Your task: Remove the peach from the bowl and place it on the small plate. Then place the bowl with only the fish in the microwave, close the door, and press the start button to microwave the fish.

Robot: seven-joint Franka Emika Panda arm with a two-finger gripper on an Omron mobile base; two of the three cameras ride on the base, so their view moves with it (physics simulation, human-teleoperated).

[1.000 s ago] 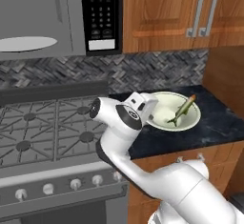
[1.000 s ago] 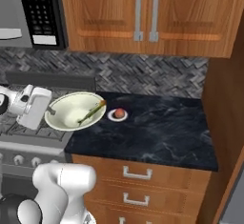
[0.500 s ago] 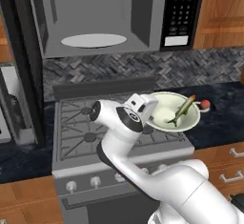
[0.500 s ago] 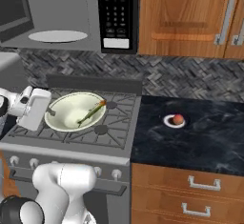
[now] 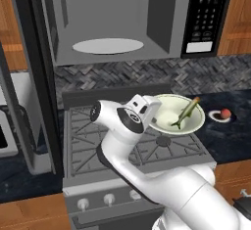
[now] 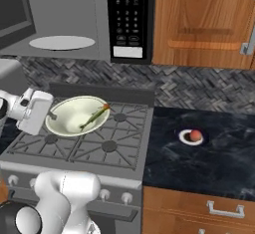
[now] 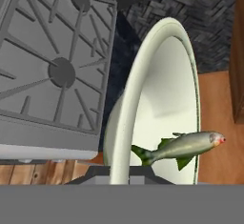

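Observation:
My gripper [image 5: 151, 110] is shut on the left rim of the cream bowl [image 5: 168, 112] and holds it, a little tilted, above the stove's right burners. The olive-brown fish [image 5: 186, 112] lies inside it, orange head toward the far rim. From the left, the gripper [image 6: 50, 114] grips the bowl [image 6: 69, 116] with the fish [image 6: 94, 117]. The hand view looks edge-on along the bowl [image 7: 164, 85], the fish [image 7: 183, 147] and the gripper [image 7: 121, 175]. The peach [image 6: 195, 135] sits on the small plate [image 6: 185, 139] on the dark counter. The microwave [image 5: 147, 9] gapes above, its door [image 5: 34, 77] swung left.
A grey turntable disc [image 5: 108, 45] lies inside the microwave cavity. The black keypad [image 6: 130, 14] is on its right side. The gas stove [image 6: 99, 143] lies under the bowl, with knobs along its front. Wooden cabinets [image 6: 204, 24] hang at the right.
The whole picture has shifted right, so the base has driven left. The stove and open microwave now lie ahead. The bowl stays in my gripper; the peach stays on its plate.

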